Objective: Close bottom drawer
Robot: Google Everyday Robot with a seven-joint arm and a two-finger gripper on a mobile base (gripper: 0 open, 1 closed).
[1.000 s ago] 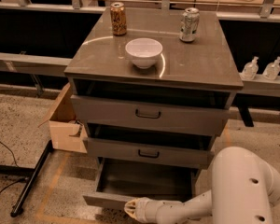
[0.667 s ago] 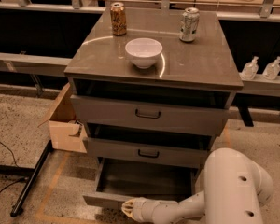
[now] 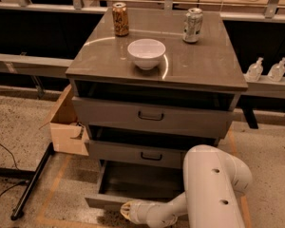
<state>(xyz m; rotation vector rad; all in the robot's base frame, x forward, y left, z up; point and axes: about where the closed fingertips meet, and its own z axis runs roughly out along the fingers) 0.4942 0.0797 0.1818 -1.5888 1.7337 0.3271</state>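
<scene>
The bottom drawer (image 3: 133, 184) is the lowest of the grey cabinet's three drawers and stands pulled out, its inside open to view and its front panel (image 3: 102, 202) near the bottom edge of the camera view. Its handle is hidden. My gripper (image 3: 126, 212) sits at the end of my white arm (image 3: 209, 194), right against the outer face of that front panel, near its middle. The middle drawer (image 3: 142, 153) and top drawer (image 3: 152, 117) above are also slightly out.
On the cabinet top (image 3: 204, 63) stand a white bowl (image 3: 146, 53), a brown can (image 3: 120, 19) and a silver can (image 3: 193, 25). A cardboard box (image 3: 66, 125) sits left of the cabinet, with a black bar (image 3: 31, 184) on the floor. Two bottles (image 3: 266, 70) stand at right.
My gripper and arm have shifted a little to the left along the bottom drawer's front. The drawer looks about as far out as before.
</scene>
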